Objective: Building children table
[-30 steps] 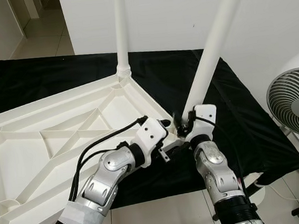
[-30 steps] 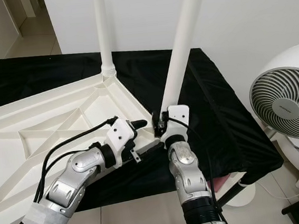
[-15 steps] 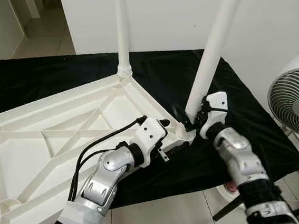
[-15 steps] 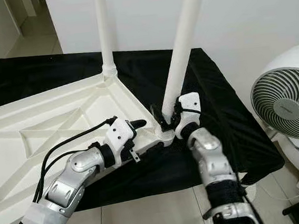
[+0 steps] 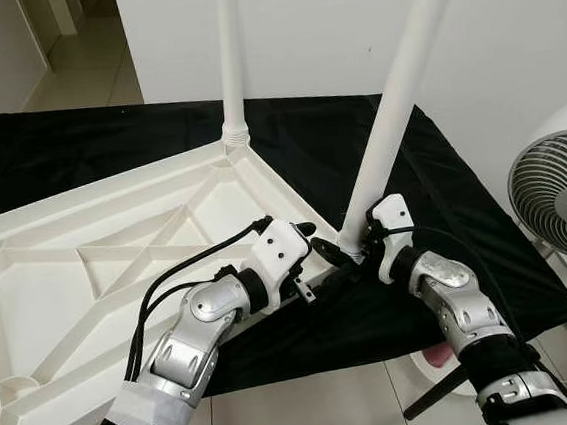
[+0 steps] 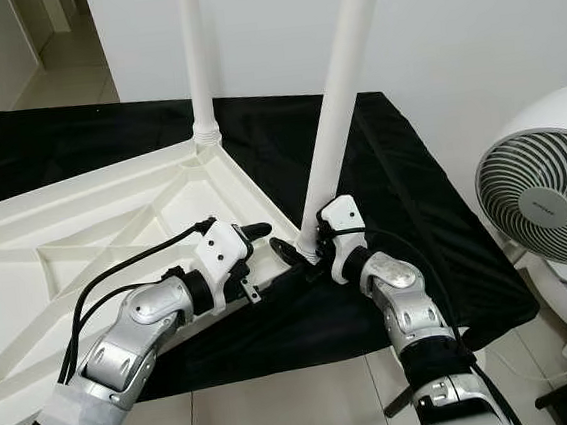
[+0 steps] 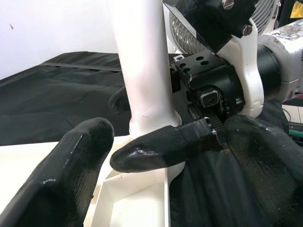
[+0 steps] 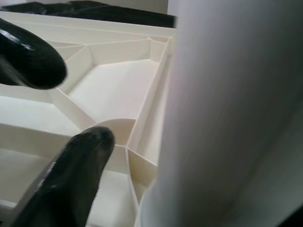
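Note:
A white tabletop [image 5: 92,206] lies upside down on a black cloth. One white leg [image 5: 229,57] stands upright in its far corner. A second white leg [image 5: 394,111] leans from the near right corner socket. My right gripper [image 5: 346,252] is open at this leg's base, one finger [image 7: 165,144] across the front of it and one behind. My left gripper [image 5: 313,257] is open at that same corner. One of its fingers [image 7: 61,175] is over the ribbed inside and the other is outside the rim.
The black cloth [image 5: 56,144] covers the low surface and ends just past the corner. A white fan [image 5: 563,196] stands on the tiled floor to the right. A white wall rises behind, and a doorway opens at the far left.
My right forearm has swung out to the right, with the gripper staying at the leg's base. The leg's foot now sits lower at the corner. My left arm barely moved.

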Tool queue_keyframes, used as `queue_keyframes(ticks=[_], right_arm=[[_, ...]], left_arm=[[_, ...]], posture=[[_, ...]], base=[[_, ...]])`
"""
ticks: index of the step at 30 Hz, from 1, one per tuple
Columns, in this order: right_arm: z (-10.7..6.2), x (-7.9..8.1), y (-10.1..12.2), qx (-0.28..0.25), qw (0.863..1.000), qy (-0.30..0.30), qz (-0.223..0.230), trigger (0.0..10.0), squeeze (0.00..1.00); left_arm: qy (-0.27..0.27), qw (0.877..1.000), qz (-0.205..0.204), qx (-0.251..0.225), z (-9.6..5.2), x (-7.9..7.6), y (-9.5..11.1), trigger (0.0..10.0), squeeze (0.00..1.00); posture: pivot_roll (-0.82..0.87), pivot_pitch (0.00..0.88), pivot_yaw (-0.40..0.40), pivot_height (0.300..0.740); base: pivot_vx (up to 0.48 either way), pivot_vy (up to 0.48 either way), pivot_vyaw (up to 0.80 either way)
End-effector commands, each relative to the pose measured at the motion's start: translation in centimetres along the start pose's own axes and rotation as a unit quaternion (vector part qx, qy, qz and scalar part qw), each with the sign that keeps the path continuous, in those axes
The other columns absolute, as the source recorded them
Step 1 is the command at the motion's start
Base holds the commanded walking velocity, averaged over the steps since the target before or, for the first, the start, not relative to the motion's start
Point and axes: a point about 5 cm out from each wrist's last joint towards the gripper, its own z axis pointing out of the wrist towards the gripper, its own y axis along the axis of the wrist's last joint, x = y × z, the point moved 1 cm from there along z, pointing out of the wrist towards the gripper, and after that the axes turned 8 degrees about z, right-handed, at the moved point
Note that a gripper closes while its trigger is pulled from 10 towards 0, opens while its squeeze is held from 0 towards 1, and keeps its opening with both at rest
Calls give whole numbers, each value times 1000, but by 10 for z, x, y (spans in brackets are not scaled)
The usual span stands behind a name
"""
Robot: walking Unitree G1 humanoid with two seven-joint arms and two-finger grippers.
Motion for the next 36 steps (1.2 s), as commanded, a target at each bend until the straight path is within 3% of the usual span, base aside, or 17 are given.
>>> queue_keyframes(ticks=[1,2,14,15,16,17,20,23,32,34,36], right_arm=[[5,4,-7,15,1000,16,10,3882,0],[6,2,-5,8,1000,11,15,0,0],[5,-4,-8,-6,999,-3,44,0,0],[5,-4,-9,-5,999,-7,44,3176,0],[5,-4,-9,-5,999,-7,44,3176,0],[6,-6,-10,-1,999,-27,43,10000,0],[7,-12,-12,4,997,-65,36,10000,0],[8,-23,-17,18,987,-156,32,10000,0],[11,-13,-28,7,971,-230,70,10000,0],[10,-9,-30,-13,952,-293,90,10000,0],[10,-9,-30,-13,952,-293,90,10000,0]], left_arm=[[5,1000,4,5,-1,2,1,10000,0],[4,1000,5,5,-1,2,1,10000,0],[-3,1000,5,4,0,2,1,10000,0],[-4,1000,5,4,0,2,1,10000,0],[-4,1000,5,4,0,2,1,10000,0],[-5,1000,5,4,0,2,1,10000,0],[-5,1000,4,4,1,1,1,10000,0],[-6,1000,5,6,1,0,0,10000,0],[-6,1000,10,15,0,-3,-3,10000,0],[-5,1000,10,15,1,-2,-3,10000,0],[-5,1000,10,15,1,-2,-3,10000,0]], posture=[[157,12,-70,740],[158,11,-66,740],[148,13,-55,740],[147,13,-55,740],[147,13,-55,740],[146,13,-55,740],[144,14,-54,740],[143,15,-53,740],[146,19,-56,740],[144,20,-57,740],[144,20,-57,740]], base=[[0,0,0],[0,0,0],[0,0,0],[0,0,0],[0,0,0],[0,0,0],[0,0,0],[0,0,0],[0,0,0],[0,0,0],[0,0,0]])
